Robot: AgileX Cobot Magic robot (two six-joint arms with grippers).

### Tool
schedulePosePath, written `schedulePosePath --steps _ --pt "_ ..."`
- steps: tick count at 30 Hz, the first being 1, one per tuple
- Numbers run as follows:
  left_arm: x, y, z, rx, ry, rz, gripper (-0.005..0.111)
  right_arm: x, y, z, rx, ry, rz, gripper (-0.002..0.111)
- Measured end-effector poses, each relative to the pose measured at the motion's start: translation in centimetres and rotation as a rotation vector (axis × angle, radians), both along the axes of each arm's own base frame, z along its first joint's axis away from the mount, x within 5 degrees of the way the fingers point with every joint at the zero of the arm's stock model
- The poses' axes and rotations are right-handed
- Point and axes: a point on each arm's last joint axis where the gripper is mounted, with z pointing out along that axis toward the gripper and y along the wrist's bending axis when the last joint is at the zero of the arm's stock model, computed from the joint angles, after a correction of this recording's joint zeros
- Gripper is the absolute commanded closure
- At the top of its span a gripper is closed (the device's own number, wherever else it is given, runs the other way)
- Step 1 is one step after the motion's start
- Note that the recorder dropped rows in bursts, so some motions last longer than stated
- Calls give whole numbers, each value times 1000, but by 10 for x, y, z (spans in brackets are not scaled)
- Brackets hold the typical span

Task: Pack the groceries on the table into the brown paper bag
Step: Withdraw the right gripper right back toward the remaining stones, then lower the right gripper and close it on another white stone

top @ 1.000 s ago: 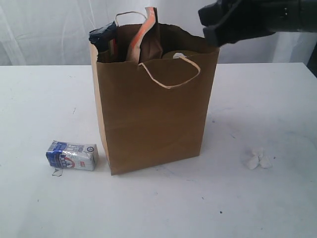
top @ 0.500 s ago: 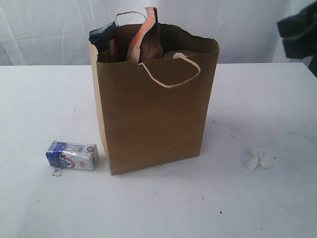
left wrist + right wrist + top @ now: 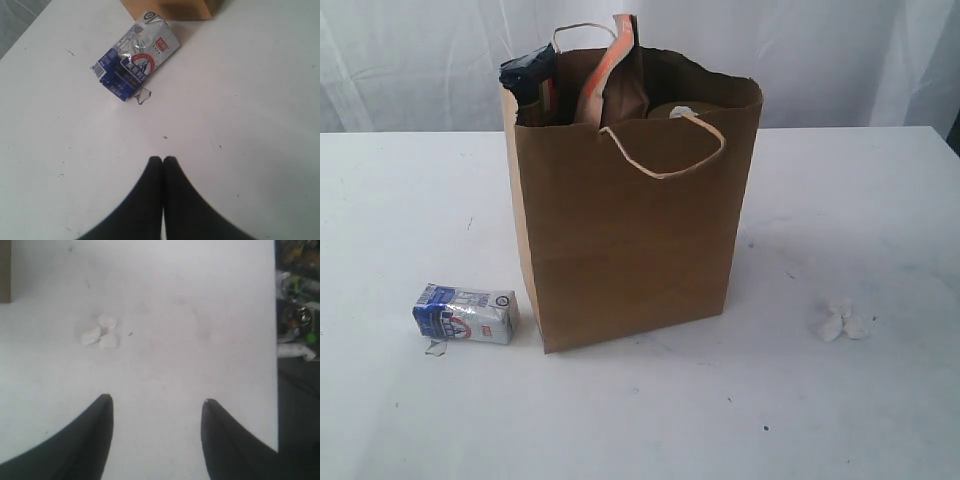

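The left jaws, seen only in their wrist view, are pressed together above the counter [image 3: 240, 100], near the small blue-white carton [image 3: 135, 62] lying on its side just left of the brown paper bag [image 3: 630, 230]. Only the exterior view shows the bag's top, a brown pouch [image 3: 625, 90] sticking out. The right jaws stand spread near white lumps [image 3: 100, 332].

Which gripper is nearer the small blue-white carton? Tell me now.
Left. The left gripper, shut, hangs close by the small blue-white carton; the right gripper, open, is near the white scraps, beyond the brown paper bag.
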Motion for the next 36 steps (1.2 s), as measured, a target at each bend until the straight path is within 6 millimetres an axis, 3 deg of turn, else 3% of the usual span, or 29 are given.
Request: schedulePosePath --steps 6,21,27,36 --pt "0 0 0 0 0 0 107 15 8 -42 29 105 26 58" --pt "0 0 0 0 0 0 107 93 29 -141 60 261 52 58" --pt "0 0 0 0 0 0 107 111 25 -168 67 322 19 58" --pt "0 0 0 0 0 0 107 129 25 -188 73 328 11 58"
